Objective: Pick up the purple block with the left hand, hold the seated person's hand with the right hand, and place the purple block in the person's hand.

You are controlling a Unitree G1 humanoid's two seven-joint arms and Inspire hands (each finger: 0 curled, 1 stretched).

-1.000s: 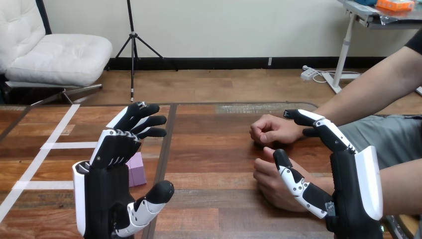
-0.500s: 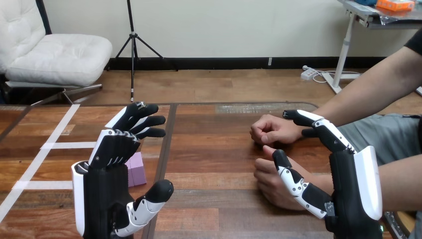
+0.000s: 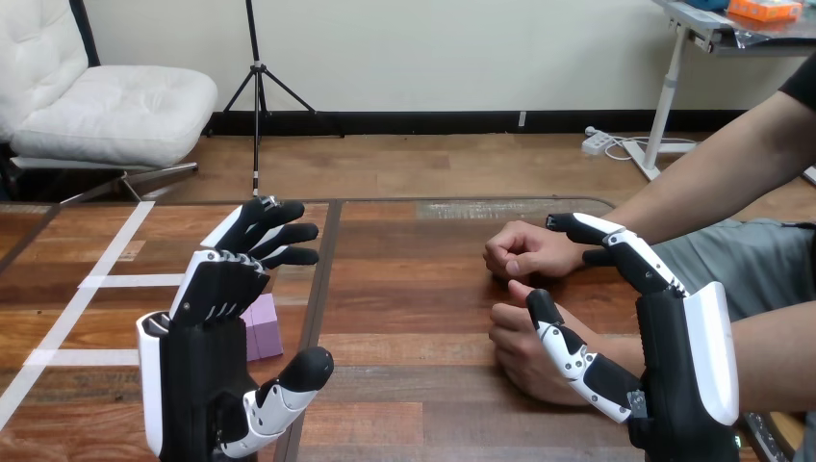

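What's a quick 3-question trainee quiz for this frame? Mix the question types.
1. True or false: the left hand holds the purple block.
2. Where is the purple block? A) on the table, just beyond the left hand; B) in the person's palm; C) in the right hand.
3. Fill in: the right hand's fingers are half bent, curled round nothing, so the hand counts as ____.

Key: 1 false; 2 A; 3 open.
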